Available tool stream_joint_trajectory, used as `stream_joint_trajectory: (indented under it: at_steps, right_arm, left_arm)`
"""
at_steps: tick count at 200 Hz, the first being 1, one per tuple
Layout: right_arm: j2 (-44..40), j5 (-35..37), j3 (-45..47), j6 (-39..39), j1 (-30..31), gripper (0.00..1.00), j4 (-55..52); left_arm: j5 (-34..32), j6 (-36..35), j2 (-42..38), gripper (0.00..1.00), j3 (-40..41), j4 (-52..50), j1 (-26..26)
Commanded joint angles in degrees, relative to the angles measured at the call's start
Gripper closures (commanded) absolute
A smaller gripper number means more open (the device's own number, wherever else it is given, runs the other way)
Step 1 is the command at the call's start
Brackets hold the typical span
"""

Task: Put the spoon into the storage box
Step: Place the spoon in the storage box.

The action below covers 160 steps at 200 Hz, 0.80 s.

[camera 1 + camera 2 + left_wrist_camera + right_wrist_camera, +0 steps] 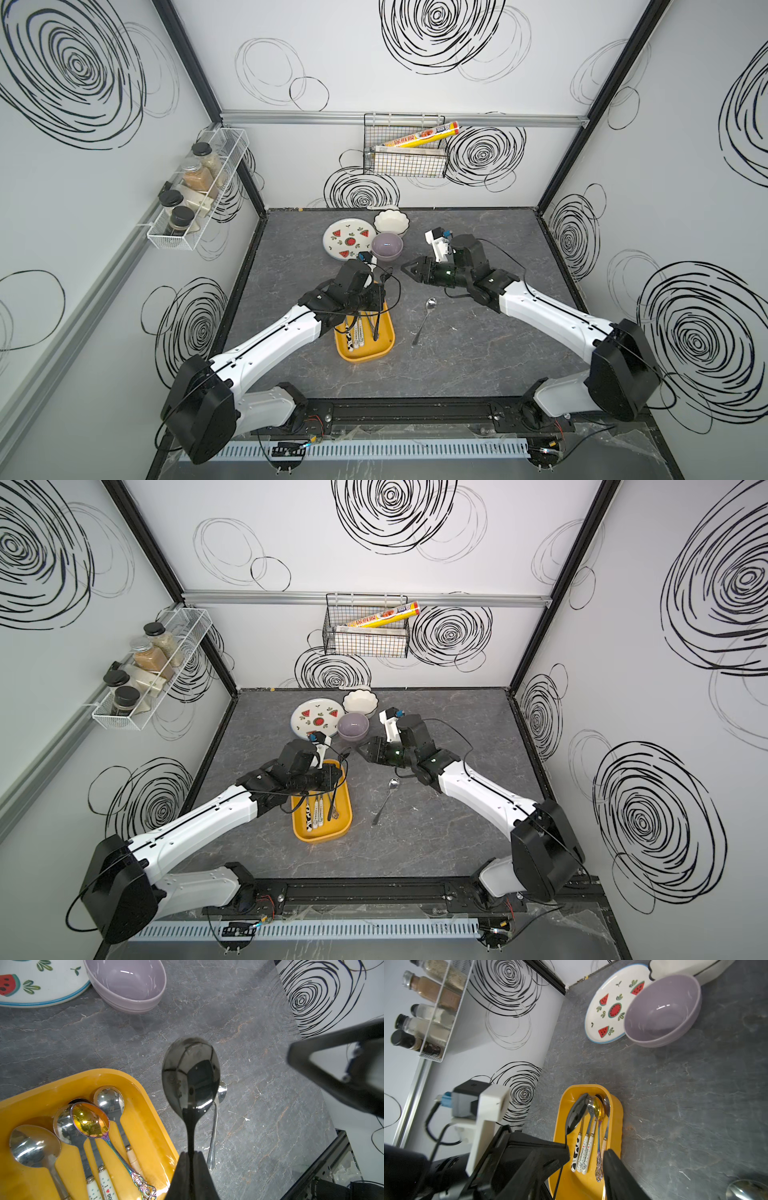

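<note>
1. Nearest the lens in the left wrist view, the left gripper (190,1169) is clamped on the thin handle of a black spoon (190,1076), bowl forward. It is held partway along its handle, bowl up and tail hanging down.
2. The storage box (384,351), near the worktop's front edge, already holds several spoons side by side. The held spoon hangs over it, not yet released.
3. A silver spoon (424,319) lies loose on the worktop beside the box.
4. The right gripper (409,269), jaws apart and empty, hovers near the purple bowl (387,246).
5. Readable writing: "DORAEMON" on the white handles (582,1154).
</note>
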<state>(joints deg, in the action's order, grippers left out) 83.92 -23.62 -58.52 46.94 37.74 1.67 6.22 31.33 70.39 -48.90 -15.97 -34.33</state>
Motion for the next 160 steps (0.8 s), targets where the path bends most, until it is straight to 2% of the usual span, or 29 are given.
stream_joint_trajectory:
  at_steps: [1, 88, 132, 160]
  right_arm:
    - [2.4, -1.7, -2.3, 5.2, 1.4, 0.49, 1.7]
    - [12.1, -5.6, -7.9, 10.4, 3.4, 0.51, 4.9]
    - [15.1, -4.8, -10.3, 11.1, 3.4, 0.60, 4.2]
    - [16.2, -5.1, -10.6, 11.9, 3.4, 0.73, 4.9]
  left_arm:
    - [-0.2, -1.1, 0.1, 1.00, 0.8, 4.0, 0.1]
    - [0.7, -1.4, 0.7, 1.00, 1.3, 4.9, 0.1]
    - [1.0, -1.5, 0.5, 1.00, 1.4, 4.7, 0.1]
    - [1.1, -1.5, 0.4, 1.00, 1.6, 4.7, 0.1]
